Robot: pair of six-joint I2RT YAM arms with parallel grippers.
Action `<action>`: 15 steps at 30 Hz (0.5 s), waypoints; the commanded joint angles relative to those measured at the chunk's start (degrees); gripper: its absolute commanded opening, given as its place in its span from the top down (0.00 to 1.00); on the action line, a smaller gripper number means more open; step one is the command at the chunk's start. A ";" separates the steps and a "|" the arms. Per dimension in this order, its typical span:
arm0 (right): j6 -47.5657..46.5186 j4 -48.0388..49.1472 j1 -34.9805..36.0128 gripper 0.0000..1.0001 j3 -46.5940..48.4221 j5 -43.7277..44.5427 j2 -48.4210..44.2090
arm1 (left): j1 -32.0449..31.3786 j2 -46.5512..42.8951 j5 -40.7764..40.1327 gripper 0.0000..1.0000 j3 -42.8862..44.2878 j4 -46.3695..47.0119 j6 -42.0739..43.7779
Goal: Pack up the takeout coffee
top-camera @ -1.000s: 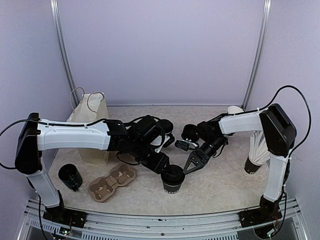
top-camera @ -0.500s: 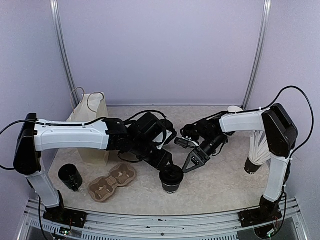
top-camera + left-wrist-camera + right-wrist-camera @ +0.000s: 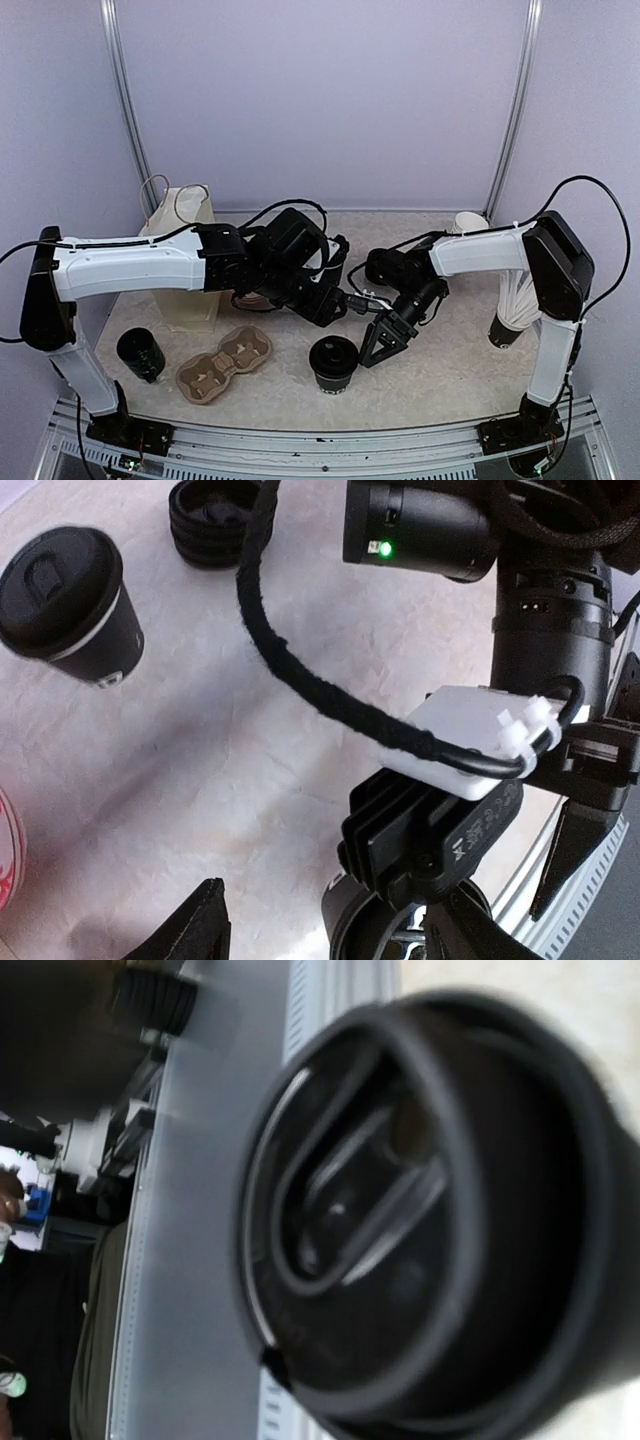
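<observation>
Fingers parted on both grippers and gripping nothing: right gripper (image 3: 370, 352) tips just beside the takeout coffee (image 3: 333, 362), left gripper (image 3: 338, 305) set behind it, apart. Stands upright on the table (image 3: 440, 365) with lid on (long axis vertical), toward the near edge and leftward from the right fingertips. Looks nearer the right arm, so probably calls for a sideways close from there.

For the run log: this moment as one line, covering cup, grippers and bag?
cup: lidded, upright on table | left gripper: open, apart from cup | right gripper: close beside cup | bag: standing, back left
</observation>
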 commanded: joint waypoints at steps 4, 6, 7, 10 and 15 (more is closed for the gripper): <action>-2.06 -0.41 6.04 0.51 1.45 0.43 0.35 | -1.35 -6.72 -5.50 0.35 -3.62 -8.98 -10.33; -3.17 -1.42 6.05 0.51 1.15 0.69 0.70 | -1.58 -7.89 -5.76 0.35 -4.44 -11.02 -13.23; -4.04 -2.28 5.88 0.52 0.87 1.78 0.58 | -1.78 -8.75 -5.81 0.35 -5.00 -11.84 -14.97; -3.08 -1.03 3.43 0.53 -0.89 4.74 -2.42 | -2.16 -11.61 -5.54 0.35 -8.74 -12.51 -21.93; 2.79 3.28 -2.61 0.56 0.59 6.85 -2.92 | -2.17 -18.93 1.17 0.40 -18.73 -4.13 -30.53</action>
